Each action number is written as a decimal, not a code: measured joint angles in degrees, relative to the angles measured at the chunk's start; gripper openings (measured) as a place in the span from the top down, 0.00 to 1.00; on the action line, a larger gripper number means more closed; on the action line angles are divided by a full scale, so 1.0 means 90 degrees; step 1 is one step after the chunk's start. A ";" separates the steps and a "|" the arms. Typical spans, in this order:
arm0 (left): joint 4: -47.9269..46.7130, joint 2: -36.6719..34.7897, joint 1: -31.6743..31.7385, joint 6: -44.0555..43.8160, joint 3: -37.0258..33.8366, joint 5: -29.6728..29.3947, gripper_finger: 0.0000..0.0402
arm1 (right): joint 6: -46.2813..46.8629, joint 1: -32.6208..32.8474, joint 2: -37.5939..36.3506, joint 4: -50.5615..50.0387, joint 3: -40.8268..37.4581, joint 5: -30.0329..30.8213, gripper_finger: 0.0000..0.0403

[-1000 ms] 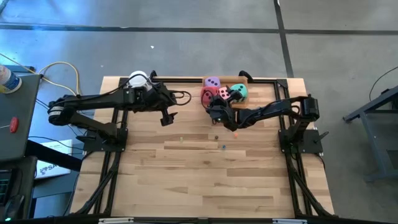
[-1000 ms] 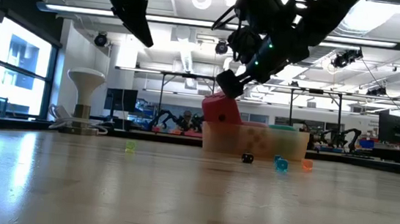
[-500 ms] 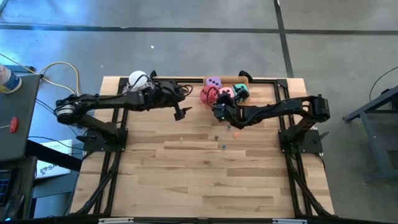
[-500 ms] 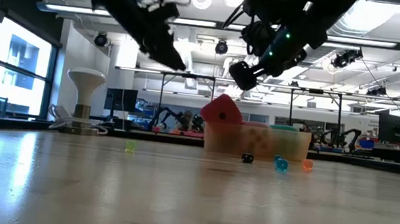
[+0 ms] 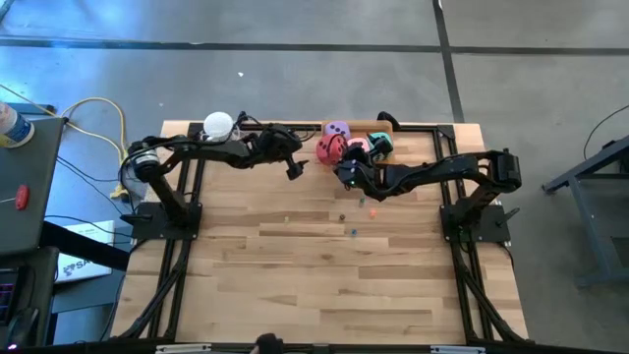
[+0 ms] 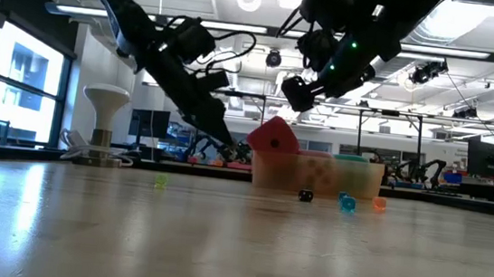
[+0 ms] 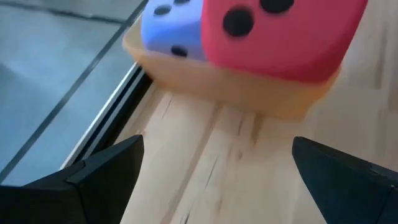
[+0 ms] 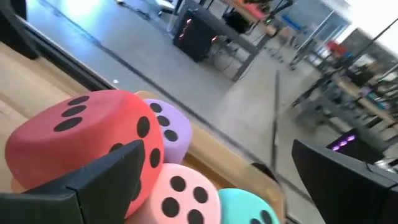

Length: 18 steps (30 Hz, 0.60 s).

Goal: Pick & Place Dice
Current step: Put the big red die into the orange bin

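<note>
Reaching: left gripper [image 5: 295, 170] wide open, empty, at red die's [image 5: 328, 149] 9 o'clock
Hovering: right gripper [image 5: 344, 174] wide open, empty, at its 5 o'clock
Dice: all four in tray [image 6: 316, 176]

Near table [image 5: 324, 265] mostly bare, far-edge tray [image 6: 316, 174] crowded with dice [image 8: 87, 146], perhaps overfilled, beads [image 6: 346, 202] before it.

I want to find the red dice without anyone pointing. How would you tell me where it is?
Look at the far edge of the wooden table, where a shallow tan tray holds four big soft dice. The red die sits tilted on the tray's left end, propped higher than the purple die, pink die and teal die.
</note>
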 joint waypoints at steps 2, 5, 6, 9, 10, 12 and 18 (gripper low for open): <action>0.0428 0.0129 0.0048 -0.0004 0.0000 0.0229 0.00 | 0.0149 -0.0120 0.0000 0.0005 0.0001 -0.0296 0.01; 0.0853 0.0259 0.0057 -0.0005 0.0000 0.0310 0.00 | 0.0313 -0.0284 0.0000 0.0004 0.0002 -0.0615 0.01; 0.0965 0.0274 0.0057 -0.0005 0.0000 0.0310 0.00 | 0.0324 -0.0331 0.0000 0.0004 0.0002 -0.0688 0.01; 0.1234 0.0271 0.0057 0.0022 0.0002 0.0305 0.00 | 0.0346 -0.0434 -0.0002 0.0019 0.0007 -0.0843 0.01; 0.1261 0.0271 0.0057 0.0050 0.0002 0.0301 0.00 | 0.0384 -0.0465 -0.0002 0.0041 0.0007 -0.0897 0.01; 0.1277 0.0271 0.0057 0.0071 0.0002 0.0295 0.00 | 0.0476 -0.0534 -0.0003 0.0062 0.0007 -0.1065 0.01; 0.1266 0.0271 0.0058 0.0080 0.0002 0.0220 0.00 | 0.0502 -0.0723 -0.0005 0.0064 0.0007 -0.1500 0.01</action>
